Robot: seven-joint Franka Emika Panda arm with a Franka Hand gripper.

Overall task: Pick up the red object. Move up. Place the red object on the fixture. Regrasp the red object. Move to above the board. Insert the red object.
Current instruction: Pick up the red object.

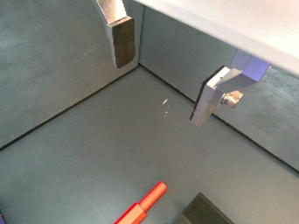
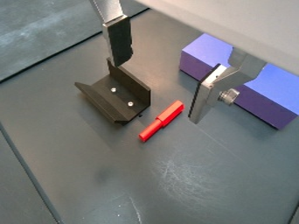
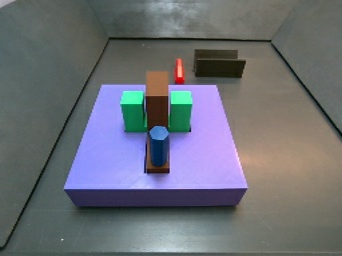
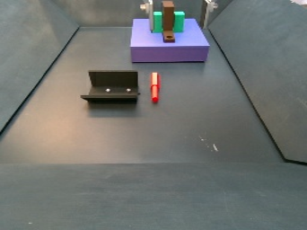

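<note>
Gripper (image 2: pixel 160 74): above the floor (image 4: pixel 180 162), jaws spread, empty.
Red object (image 4: pixel 155 86): flat on floor, just beside fixture (image 4: pixel 113 87).
Board (image 3: pixel 160 160): apart, near a wall.

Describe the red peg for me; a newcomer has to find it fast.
Start at the purple board, then look to the dark fixture on the grey floor. The red peg lies flat beside it, apart from it. It is the only red thing. The pincer hovers open above, holding nothing.
</note>
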